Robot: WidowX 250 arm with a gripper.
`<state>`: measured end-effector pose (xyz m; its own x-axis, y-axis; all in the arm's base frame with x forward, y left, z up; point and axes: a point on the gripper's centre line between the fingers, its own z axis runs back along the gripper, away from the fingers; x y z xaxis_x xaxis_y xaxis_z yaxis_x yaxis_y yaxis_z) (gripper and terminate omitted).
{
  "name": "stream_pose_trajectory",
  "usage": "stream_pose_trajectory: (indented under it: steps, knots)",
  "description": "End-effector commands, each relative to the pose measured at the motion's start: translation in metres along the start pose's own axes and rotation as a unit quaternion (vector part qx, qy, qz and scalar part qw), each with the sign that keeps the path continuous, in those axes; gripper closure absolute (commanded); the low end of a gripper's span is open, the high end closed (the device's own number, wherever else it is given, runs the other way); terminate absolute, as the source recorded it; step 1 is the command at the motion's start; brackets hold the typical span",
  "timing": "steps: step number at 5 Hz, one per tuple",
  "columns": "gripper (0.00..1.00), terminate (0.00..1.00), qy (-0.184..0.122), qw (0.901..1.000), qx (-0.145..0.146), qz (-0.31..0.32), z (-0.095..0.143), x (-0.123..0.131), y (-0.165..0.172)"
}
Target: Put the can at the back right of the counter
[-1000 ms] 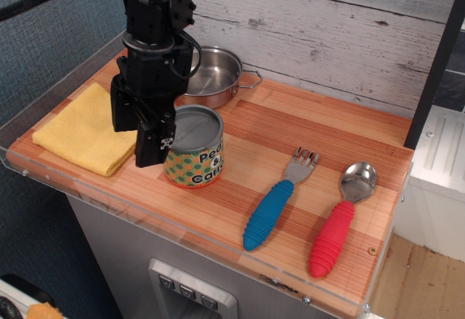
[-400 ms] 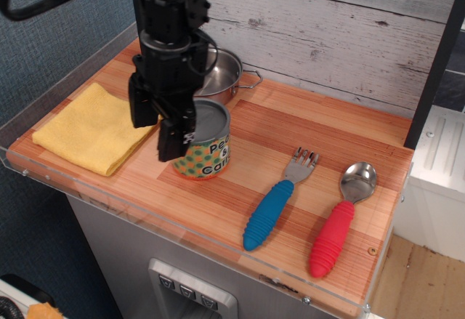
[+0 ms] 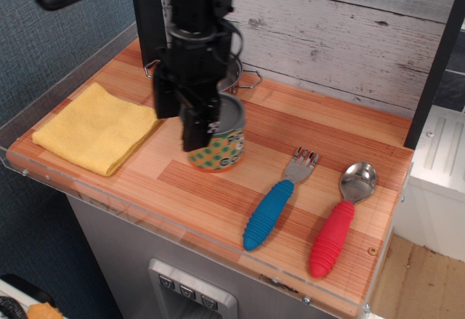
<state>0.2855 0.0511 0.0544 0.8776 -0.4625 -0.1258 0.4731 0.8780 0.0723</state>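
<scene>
The can (image 3: pixel 225 149), green with orange and yellow dots and a grey lid, sits at the middle of the wooden counter (image 3: pixel 320 119), half hidden behind the black gripper (image 3: pixel 205 119). The gripper comes down from above and its fingers (image 3: pixel 195 131) stand close around the can's left side, shut on it. The can's base touches the planks. The back right of the counter lies beyond the can, next to the white plank wall.
A steel pot (image 3: pixel 245 79) stands behind the arm at the back, mostly hidden. A yellow cloth (image 3: pixel 98 126) lies at the left. A blue-handled fork (image 3: pixel 278 204) and a red-handled spoon (image 3: pixel 336 226) lie at the front right. A clear plastic edge (image 3: pixel 145 213) runs along the front.
The gripper and the can have moved together to the right and a little toward the back, away from the yellow cloth. The arm now hides most of the pot.
</scene>
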Motion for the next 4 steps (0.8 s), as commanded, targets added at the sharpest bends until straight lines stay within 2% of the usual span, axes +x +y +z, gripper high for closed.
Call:
stream_pose_trajectory:
  steps: [1, 2, 3, 4]
  knots:
    - [0.00, 0.00, -0.015, 0.9994, 0.008, -0.029, 0.010, 0.028, 0.000]
    - [0.00, 0.00, -0.015, 0.9992, 0.000, -0.036, 0.015, 0.041, 0.000]
    - [0.00, 0.00, -0.034, 0.9980, 0.020, -0.051, 0.020, 0.055, -0.006]
    - [0.00, 0.00, -0.046, 0.9978, 0.029, -0.038, 0.022, 0.064, -0.002]
